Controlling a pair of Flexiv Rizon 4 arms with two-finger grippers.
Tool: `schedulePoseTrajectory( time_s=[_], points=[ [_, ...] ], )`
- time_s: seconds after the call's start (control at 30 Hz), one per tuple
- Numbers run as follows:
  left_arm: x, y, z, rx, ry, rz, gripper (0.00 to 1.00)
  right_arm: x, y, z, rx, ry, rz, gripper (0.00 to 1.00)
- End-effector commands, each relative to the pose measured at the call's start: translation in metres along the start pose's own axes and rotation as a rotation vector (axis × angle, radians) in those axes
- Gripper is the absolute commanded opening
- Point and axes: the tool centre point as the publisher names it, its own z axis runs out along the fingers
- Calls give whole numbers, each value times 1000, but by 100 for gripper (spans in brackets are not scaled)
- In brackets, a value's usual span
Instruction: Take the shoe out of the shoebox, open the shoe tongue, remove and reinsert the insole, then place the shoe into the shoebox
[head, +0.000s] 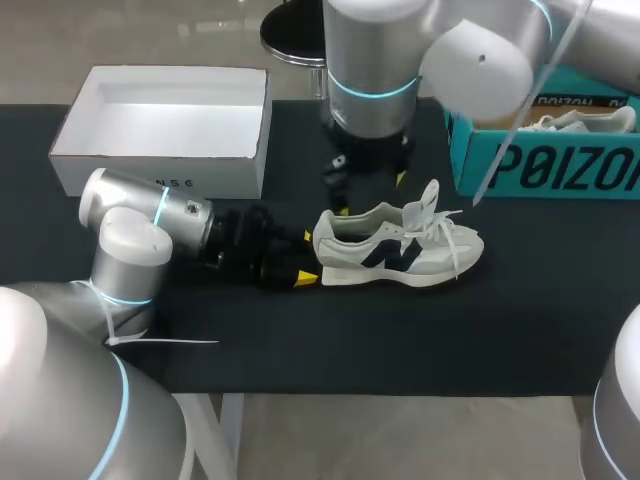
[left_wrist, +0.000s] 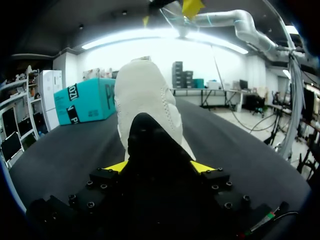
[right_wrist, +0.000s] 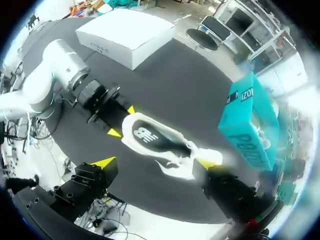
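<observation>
A white and grey sneaker (head: 400, 250) with a dark side logo lies on the black table (head: 520, 320), toe to the right. Its tongue (head: 428, 200) stands up and the laces hang loose. My left gripper (head: 308, 257) is shut on the heel, one yellow tip on each side. In the left wrist view the heel (left_wrist: 145, 100) fills the space between the fingers (left_wrist: 202, 166) of that gripper (left_wrist: 160, 166). My right gripper (head: 372, 194) hangs open just behind the shoe's opening. From the right wrist, the sneaker (right_wrist: 150, 137) lies below the wide-open gripper (right_wrist: 155, 162), untouched.
An open white shoebox (head: 165, 130) stands at the back left of the table. A teal shoebox (head: 545, 160) at the back right holds another pale shoe (head: 590, 120). Both boxes show in the right wrist view: white box (right_wrist: 125, 35), teal box (right_wrist: 247, 125).
</observation>
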Motion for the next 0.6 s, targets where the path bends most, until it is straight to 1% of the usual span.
schedulePoseTrajectory(
  time_s=[0.03, 0.13, 0.17, 0.2, 0.37, 0.4, 0.5, 0.6],
  points=[
    [-1, 2, 1, -1, 1, -1, 0, -3, 5, 2, 146, 121, -612, 100],
    [-1, 2, 1, -1, 1, -1, 0, -3, 5, 2, 146, 121, -612, 100],
    [-1, 2, 1, -1, 1, -1, 0, 0, 7, 3, 146, 105, -656, 100],
    [-1, 2, 1, -1, 1, -1, 0, 3, 7, 3, 124, 95, -692, 100],
    [-1, 2, 1, -1, 1, -1, 0, 15, 8, 5, 30, 124, -853, 100],
    [-1, 2, 1, -1, 1, -1, 0, 18, 8, 5, 33, 111, -877, 100],
    [-1, 2, 1, -1, 1, -1, 0, 24, 3, 5, 0, 115, -924, 100],
    [-1, 2, 1, -1, 1, -1, 0, 29, -3, 8, -13, 126, -1000, 100]
  ],
)
